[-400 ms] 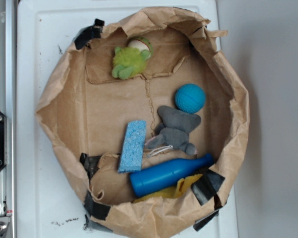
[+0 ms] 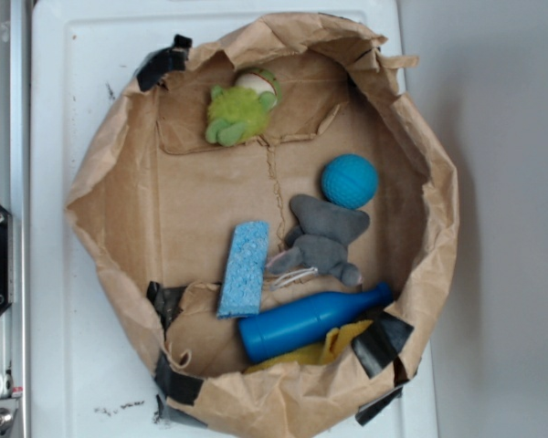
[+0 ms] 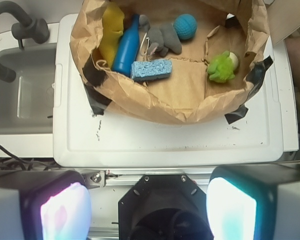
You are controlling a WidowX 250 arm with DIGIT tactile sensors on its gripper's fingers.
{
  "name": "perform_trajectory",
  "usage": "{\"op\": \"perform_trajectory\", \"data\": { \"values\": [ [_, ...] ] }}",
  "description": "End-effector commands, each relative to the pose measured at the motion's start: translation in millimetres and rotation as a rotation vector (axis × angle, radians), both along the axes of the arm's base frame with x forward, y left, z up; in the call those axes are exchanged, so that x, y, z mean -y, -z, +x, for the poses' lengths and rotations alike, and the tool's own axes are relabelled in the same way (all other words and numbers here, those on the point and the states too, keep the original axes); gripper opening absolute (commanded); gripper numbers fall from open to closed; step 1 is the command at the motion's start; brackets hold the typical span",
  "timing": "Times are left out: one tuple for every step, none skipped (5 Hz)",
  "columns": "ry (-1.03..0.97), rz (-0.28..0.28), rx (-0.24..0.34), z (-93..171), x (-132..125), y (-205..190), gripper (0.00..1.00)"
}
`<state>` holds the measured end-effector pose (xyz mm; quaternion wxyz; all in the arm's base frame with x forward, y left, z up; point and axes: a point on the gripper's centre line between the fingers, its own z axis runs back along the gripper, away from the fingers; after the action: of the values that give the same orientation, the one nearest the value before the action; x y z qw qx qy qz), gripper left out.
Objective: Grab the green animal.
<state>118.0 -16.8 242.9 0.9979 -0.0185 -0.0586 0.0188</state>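
Down at 6 o'clock in the wrist view, the hand (image 3: pixel 149 210) stands wide, its two pale pads (image 3: pixel 65 212) far apart at the bottom corners and nothing between them. It hangs off the near edge of the white desk (image 3: pixel 165 142), well apart from everything it is meant to reach, and it does not show in the exterior view.

Beyond it, toward 12 o'clock, sits the rolled-down brown paper bag (image 3: pixel 140 102), taped to the desk with black tape (image 3: pixel 95 95). The green animal (image 3: pixel 221 67) lies inside at about 1 o'clock in the wrist view, near the bag's wall; in the exterior view it is at 11 o'clock, close under the rim, with bare paper around it on the open sides.

It looks like a fuzzy stuffed toy, so I judge it light, soft and squashy, with no risk of breaking and little of slipping. The plump green body is the best place to take hold, squeezing across the middle rather than the whitish head end or the stubby feet. The bag wall close behind it could catch a pad.

Its neighbours, the blue ball (image 3: pixel 185 26), grey plush (image 3: pixel 162 39), blue sponge (image 3: pixel 151 70) and blue bottle (image 3: pixel 126 47), lie well apart from it.
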Motion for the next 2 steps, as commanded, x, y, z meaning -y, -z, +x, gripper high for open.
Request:
{"op": "perform_trajectory", "data": {
  "values": [
    [-0.154, 0.027, -0.015, 90, -3, 11, 1.00],
    [-0.327, 0.028, 0.028, 124, -29, 25, 1.00]
  ]
}}
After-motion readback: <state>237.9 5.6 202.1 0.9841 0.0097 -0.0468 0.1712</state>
